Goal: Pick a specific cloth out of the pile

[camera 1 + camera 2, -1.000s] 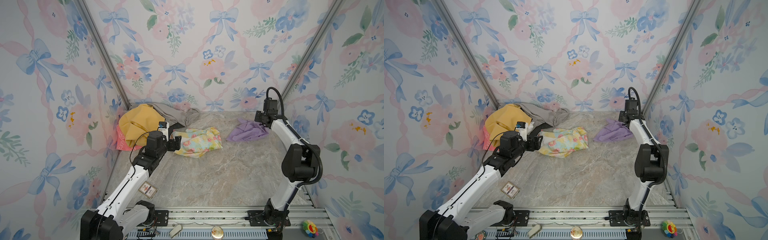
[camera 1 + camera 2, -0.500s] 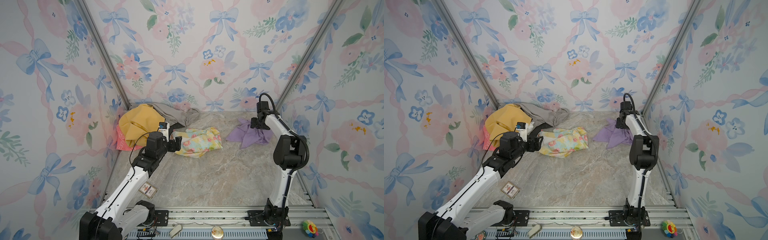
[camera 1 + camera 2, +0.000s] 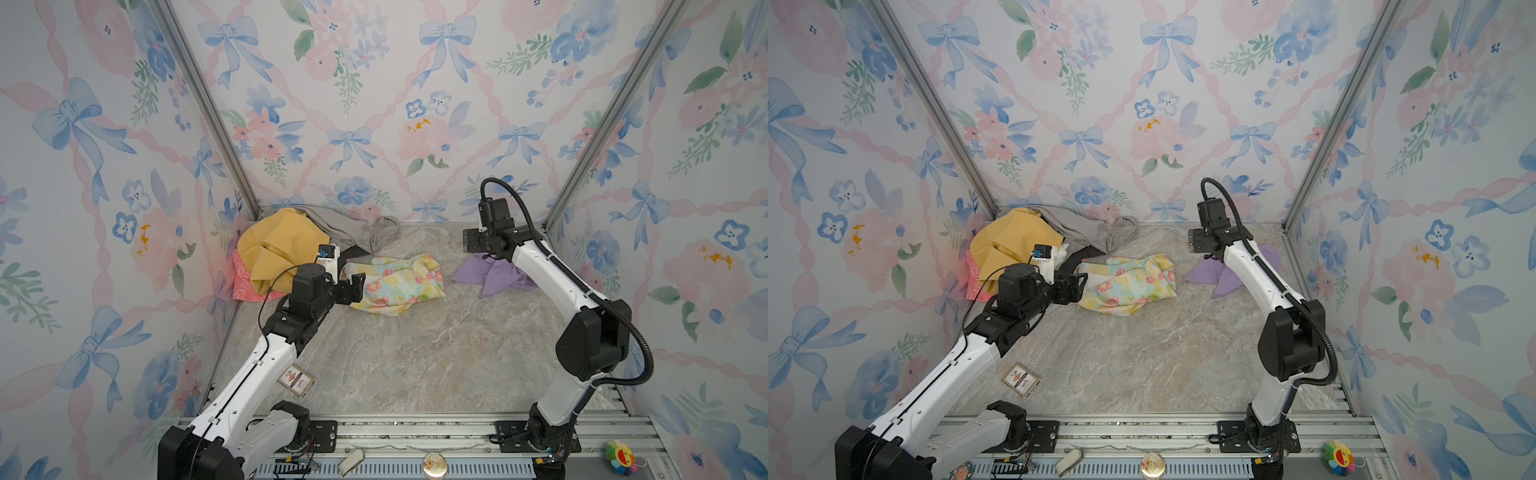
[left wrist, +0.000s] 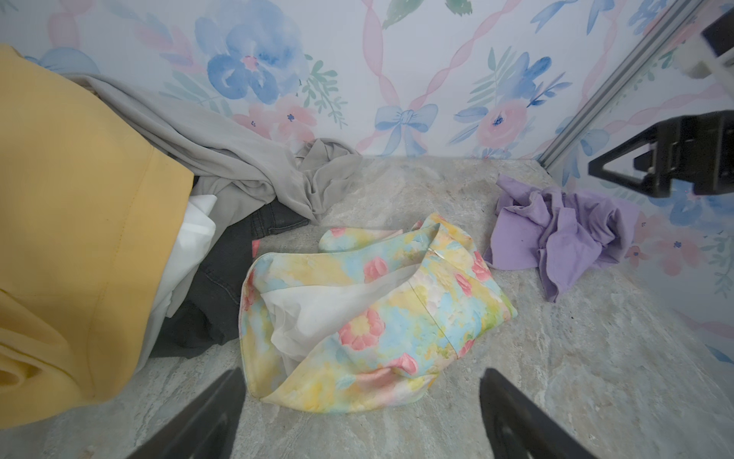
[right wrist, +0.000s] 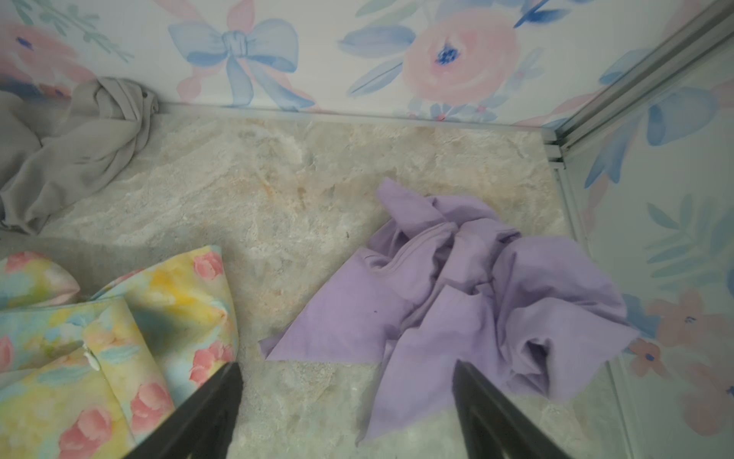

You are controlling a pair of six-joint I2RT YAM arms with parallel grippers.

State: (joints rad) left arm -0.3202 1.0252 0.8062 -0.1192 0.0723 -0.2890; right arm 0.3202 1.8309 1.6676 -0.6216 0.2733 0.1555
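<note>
Seeing the cloth (image 3: 490,279) lying crumpled on the table (image 3: 415,353), right of middle in a top view, well apart from the pile (image 3: 274,249) at middle left. Finding the right gripper (image 3: 471,241) hovering just up and left of it, spread wide, gripping nothing. Finding the left gripper (image 3: 354,286) hanging beside the floral cloth (image 3: 395,286), spread too, empty.

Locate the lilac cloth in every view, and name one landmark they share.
Top view: lilac cloth at far right, beneath the right arm.
Top view: lilac cloth far right, under that arm.
Left wrist: beyond the floral cloth, near the corner post.
Right wrist: just ahead of the claw.
Landmark: floral cloth.
</note>
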